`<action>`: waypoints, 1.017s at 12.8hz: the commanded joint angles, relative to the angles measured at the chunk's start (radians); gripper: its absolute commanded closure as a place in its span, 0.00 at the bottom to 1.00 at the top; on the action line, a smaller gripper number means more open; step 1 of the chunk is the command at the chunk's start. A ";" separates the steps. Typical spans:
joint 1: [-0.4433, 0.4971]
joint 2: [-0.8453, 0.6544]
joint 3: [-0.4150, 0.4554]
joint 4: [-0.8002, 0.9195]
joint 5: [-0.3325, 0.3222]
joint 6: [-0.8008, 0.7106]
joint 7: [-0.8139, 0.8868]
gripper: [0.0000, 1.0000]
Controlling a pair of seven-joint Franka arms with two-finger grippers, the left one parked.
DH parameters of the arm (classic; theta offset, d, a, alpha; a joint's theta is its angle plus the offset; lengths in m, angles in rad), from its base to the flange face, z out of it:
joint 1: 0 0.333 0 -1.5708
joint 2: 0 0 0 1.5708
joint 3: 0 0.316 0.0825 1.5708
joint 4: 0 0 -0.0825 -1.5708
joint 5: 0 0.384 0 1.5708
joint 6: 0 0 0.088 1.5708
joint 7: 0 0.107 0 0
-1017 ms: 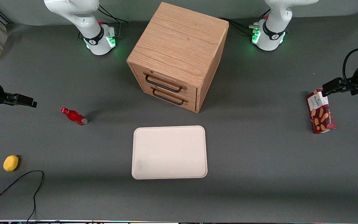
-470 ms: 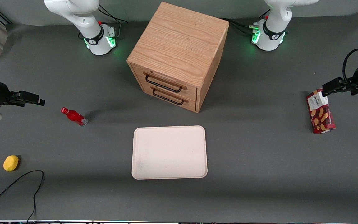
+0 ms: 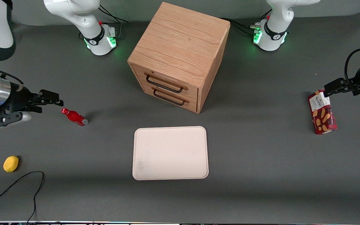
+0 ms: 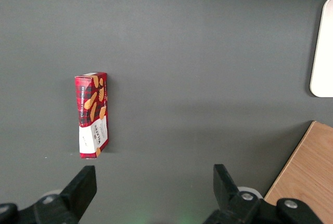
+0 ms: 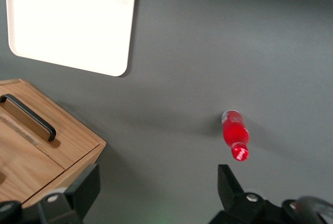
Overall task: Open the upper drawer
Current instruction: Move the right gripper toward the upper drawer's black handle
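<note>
Two drawers sit shut in the oak cabinet (image 3: 180, 53), and nothing on them has been touched. Going across the front view from my end of the grey surface (image 3: 261, 162): a yellow lemon (image 3: 11, 163) lies nearest the camera with a black cable (image 3: 17, 184) curling beside it; my hand (image 3: 56, 101) hangs above the surface, fingers (image 5: 83, 190) spread wide with nothing between them, its tips just beside the cap of a small red bottle (image 3: 74, 117) standing upright. Next comes the cream tray (image 3: 170, 152), bare, nearer the camera than the cabinet. The upper drawer (image 3: 167, 82) is the topmost of the two fronts, its thin black handle (image 3: 164, 84) flat against the wood, with the lower drawer (image 3: 170, 99) just beneath it; my hand is well apart from both. Toward the parked arm's end lies a red biscuit box (image 3: 322, 112).
</note>
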 commanded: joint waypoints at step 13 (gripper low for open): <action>0.349 0.151 -0.003 0.096 0.020 -0.015 -0.413 0.00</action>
